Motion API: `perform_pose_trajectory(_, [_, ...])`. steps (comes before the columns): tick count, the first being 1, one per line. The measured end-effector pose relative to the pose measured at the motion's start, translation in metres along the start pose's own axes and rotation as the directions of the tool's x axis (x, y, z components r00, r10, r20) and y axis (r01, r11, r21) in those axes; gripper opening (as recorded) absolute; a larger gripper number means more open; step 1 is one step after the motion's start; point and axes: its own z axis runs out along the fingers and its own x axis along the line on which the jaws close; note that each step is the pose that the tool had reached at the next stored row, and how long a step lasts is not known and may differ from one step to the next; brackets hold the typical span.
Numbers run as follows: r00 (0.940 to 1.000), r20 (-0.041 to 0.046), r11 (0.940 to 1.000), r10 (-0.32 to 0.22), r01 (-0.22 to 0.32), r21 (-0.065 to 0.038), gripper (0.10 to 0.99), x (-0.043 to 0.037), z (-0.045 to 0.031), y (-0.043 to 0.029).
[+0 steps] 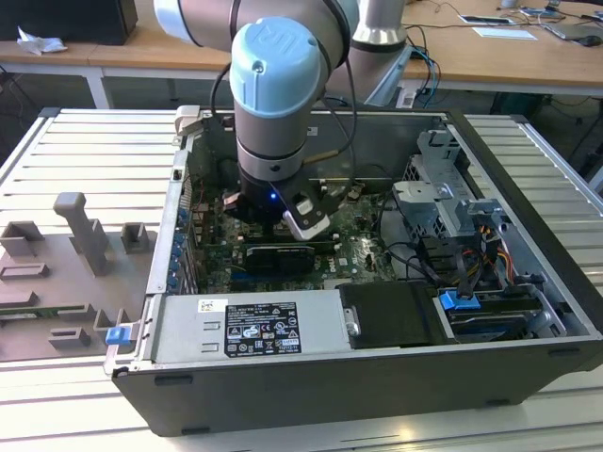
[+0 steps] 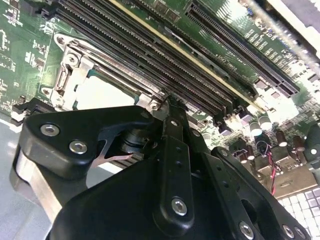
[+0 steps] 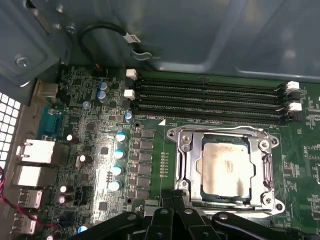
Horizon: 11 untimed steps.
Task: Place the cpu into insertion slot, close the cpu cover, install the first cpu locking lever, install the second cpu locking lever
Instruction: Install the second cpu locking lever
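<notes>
The cpu (image 3: 225,167) lies flat in its socket on the green motherboard, pale metal face up. It also shows in the second wrist view as the cpu (image 2: 102,92). The cpu cover (image 3: 186,150), a silver frame, lies down around it. My gripper (image 3: 175,196) sits at the socket's edge with its black fingers (image 2: 169,112) drawn together and nothing between them. In the exterior view the gripper (image 1: 275,218) reaches down into the open computer case. Whether the fingertips touch a locking lever is hidden by the gripper's body.
Black memory slots (image 3: 210,97) run beside the socket. Capacitors (image 3: 119,152) and rear ports (image 3: 35,150) stand on its other side. A black card (image 1: 280,256), drive cages (image 1: 443,202) and cables (image 1: 471,273) crowd the case. A grey fixture plate (image 1: 66,273) lies at the exterior view's left.
</notes>
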Motion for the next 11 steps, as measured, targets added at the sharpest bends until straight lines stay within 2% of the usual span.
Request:
perform_pose_trajectory(3, [1.0, 0.0, 1.0, -0.002, 0.002, -0.007, 0.106, 0.001, 0.0017, -0.0005])
perform_pose_trajectory(6, [1.0, 0.0006, 1.0, -0.003, 0.003, -0.008, 0.106, 0.0016, 0.0017, -0.0005])
perform_pose_trajectory(11, [1.0, 0.0007, 1.0, -0.003, 0.003, -0.008, 0.106, 0.0016, -0.0043, 0.0013])
